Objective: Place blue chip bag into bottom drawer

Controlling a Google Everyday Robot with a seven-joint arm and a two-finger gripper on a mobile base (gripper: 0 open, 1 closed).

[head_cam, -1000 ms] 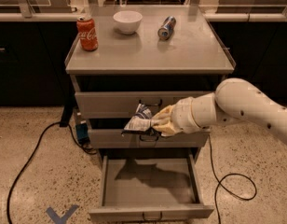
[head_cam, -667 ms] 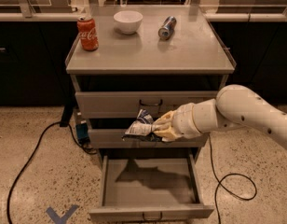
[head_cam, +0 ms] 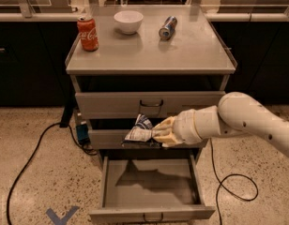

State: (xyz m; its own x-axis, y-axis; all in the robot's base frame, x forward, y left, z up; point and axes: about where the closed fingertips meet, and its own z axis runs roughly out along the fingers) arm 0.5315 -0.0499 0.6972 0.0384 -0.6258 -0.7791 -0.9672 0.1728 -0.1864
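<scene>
Camera view: gripper above bottom drawer

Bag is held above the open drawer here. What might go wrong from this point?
1. The gripper grips the blue chip bag by one end, close to the middle drawer front. Lowering it from here may snag the bag on that front.
2. The bag hangs well above the floor of the bottom drawer. If let go at this height, the light, crumpled foil might land on the rim instead of inside.
</scene>
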